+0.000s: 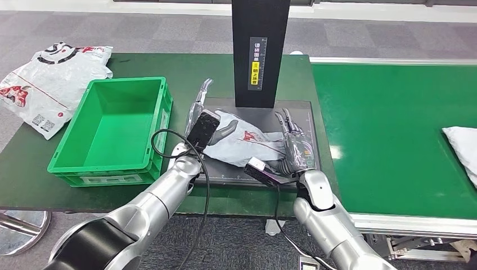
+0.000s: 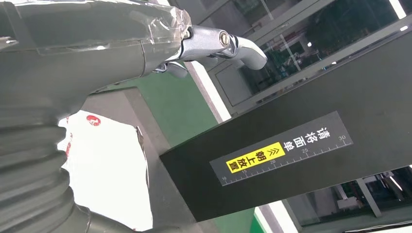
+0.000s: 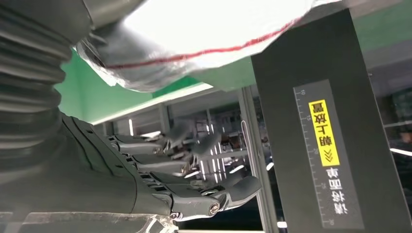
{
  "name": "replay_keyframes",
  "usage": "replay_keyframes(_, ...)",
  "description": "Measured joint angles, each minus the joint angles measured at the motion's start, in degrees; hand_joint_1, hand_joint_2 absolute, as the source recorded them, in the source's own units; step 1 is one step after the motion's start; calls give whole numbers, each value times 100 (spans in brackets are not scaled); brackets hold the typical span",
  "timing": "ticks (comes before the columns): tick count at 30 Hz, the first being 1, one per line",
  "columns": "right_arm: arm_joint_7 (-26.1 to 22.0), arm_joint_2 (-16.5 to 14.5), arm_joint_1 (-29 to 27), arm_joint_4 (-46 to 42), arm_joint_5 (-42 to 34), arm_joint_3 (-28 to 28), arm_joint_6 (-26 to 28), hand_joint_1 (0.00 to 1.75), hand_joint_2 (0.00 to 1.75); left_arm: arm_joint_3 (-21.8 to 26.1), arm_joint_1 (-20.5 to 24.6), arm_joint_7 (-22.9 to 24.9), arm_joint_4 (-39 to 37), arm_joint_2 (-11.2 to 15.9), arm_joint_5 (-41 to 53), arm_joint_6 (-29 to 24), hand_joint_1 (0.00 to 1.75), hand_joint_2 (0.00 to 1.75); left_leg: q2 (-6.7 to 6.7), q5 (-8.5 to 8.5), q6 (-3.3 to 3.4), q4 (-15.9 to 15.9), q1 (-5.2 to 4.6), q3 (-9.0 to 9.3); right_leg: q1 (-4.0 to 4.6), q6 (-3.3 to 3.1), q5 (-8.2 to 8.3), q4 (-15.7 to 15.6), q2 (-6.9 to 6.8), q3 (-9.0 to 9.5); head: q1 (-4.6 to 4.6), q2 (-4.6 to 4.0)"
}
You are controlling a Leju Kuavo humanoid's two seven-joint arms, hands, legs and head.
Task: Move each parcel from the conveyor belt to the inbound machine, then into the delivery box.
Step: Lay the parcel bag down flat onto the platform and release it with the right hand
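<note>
Both hands sit on the inbound machine's platform, one at each end of the grey parcel lying flat on the dark plate just in front of the black post. Left hand is at the parcel's left end with its fingers stretched toward the far side, its thumb resting on the bag; right hand is at the right end, fingers extended and apart. Neither looks to have closed round the bag, though the wrist views are too close to say whether any finger pinches the film.

Left of the platform stands the green delivery box, with nothing inside that I can see. Right of it runs the green conveyor belt, with a white parcel waiting at its right edge. A further white bag lies on the table's far left, beyond the box.

Main risk, as I judge it: the bag is limp and slick, so a lift from two flat hands could let it sag and slide out, or catch on the box's near wall. The post stands close behind the fingers and could be struck on the way up.
</note>
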State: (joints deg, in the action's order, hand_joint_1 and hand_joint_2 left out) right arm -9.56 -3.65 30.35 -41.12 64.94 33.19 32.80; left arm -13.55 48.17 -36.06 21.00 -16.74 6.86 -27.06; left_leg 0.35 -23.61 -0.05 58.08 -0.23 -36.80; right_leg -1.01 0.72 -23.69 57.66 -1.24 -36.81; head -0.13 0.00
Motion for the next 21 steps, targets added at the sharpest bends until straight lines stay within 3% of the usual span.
replay_keyframes(21, -8, -31, 60, 169, -7, 1, 10, 0, 175, 0, 7, 2, 0, -3, 4, 0, 0, 175, 0, 0, 0, 0, 0, 0, 0, 0, 0, 0, 0, 0, 0, -1)
